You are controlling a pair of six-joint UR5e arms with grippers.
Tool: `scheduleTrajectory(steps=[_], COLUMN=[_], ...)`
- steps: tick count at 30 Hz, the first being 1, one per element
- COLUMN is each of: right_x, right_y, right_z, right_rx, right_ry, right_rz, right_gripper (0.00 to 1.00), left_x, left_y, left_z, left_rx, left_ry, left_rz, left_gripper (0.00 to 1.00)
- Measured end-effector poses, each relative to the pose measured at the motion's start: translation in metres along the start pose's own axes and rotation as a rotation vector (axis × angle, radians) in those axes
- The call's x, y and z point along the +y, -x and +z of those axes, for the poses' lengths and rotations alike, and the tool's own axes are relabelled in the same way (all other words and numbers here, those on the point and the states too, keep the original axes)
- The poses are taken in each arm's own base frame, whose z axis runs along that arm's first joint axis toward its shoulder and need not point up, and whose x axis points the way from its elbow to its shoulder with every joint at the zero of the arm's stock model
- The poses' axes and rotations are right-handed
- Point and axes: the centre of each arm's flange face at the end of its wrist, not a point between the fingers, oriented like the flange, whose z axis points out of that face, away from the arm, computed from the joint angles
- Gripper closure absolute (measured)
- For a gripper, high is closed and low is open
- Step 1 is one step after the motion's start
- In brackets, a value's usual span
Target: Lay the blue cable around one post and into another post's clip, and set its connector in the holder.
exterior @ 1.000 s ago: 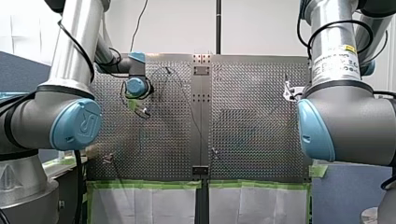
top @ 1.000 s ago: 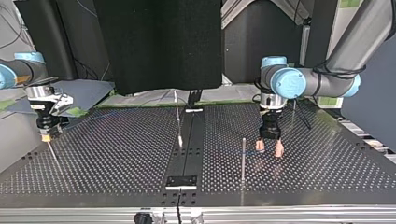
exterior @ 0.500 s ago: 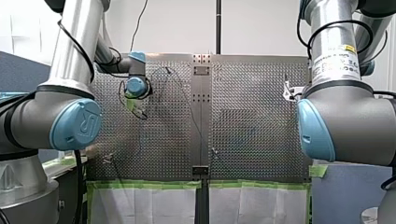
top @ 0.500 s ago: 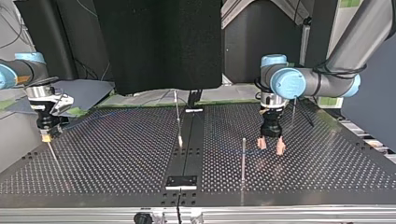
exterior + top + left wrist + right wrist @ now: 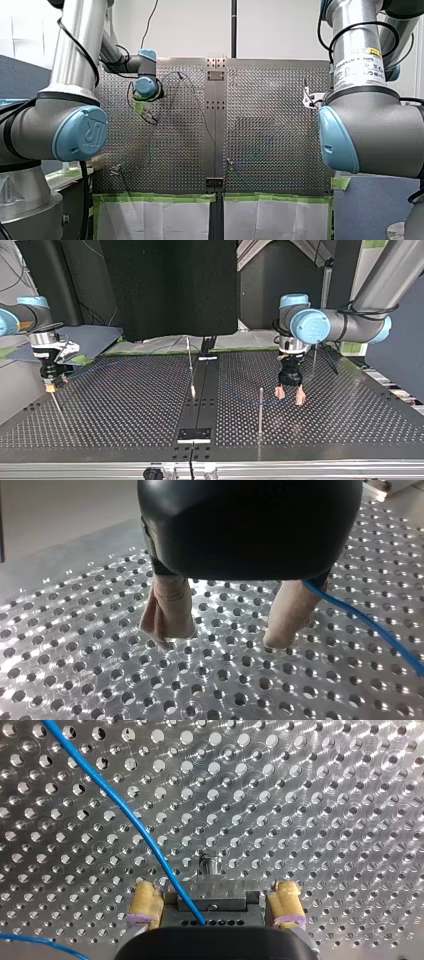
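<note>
The robot's left hand point(image 5: 290, 396) hangs low over the perforated desk point(image 5: 350, 425), right of the middle strip in the top view. Its two beige pads point(image 5: 167, 612) stand well apart with only bare desk between them: the hand is released and grasps nothing. Seen from the left wrist, the blue cable point(image 5: 360, 625) passes close along the outer side of one pad and runs off over the holes. Whether it touches the pad, I cannot tell.

In the top view the cable shows as a faint blue curve on the desk. It bends past an upright post point(image 5: 260, 407) that stands just beside the left hand. A slimmer post point(image 5: 190, 365) rises farther back by the middle strip, and a black holder point(image 5: 195, 434) sits at that strip's near end.

The right hand point(image 5: 50, 385) is at the desk's edge, at the top view's left. From its wrist, the cable crosses the desk and ends at a grey block point(image 5: 220, 895) at the hand's front. A short metal stub point(image 5: 210, 865) stands just ahead of it. Whether this hand is clenched or released, I cannot tell.
</note>
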Motion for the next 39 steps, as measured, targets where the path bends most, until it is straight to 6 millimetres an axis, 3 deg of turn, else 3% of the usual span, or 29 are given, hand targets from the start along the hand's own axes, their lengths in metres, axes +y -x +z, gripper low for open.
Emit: scheduleTrajectory(steps=[4,12,22,31,39], right_x=[-0.001,-0.002,-0.003,-0.004,-0.007], right_y=[0.0,0.0,0.0,0.001,0.0], right_z=[0.0,0.0,0.0,0.0,0.001], right_rx=[-0.001,-0.002,-0.004,-0.005,-0.004], right_ry=[0.0,0.003,0.004,0.003,-0.002], right_rz=[-0.001,-0.002,-0.002,-0.002,-0.001], right_gripper=[0.01,0.01,0.01,0.01,0.01], left_x=[0.0,-0.021,-0.033,-0.033,-0.034], left_y=[-0.002,-0.009,-0.02,-0.013,0.002], left_z=[-0.005,-0.026,-0.034,-0.045,-0.072], left_rx=[0.016,0.064,0.127,0.085,0.014], left_ry=[0.021,0.024,-0.014,0.018,0.043], left_rz=[0.025,0.083,0.048,0.057,0.128], left_gripper=[0.0,0.0,0.0,0.0,0.0])
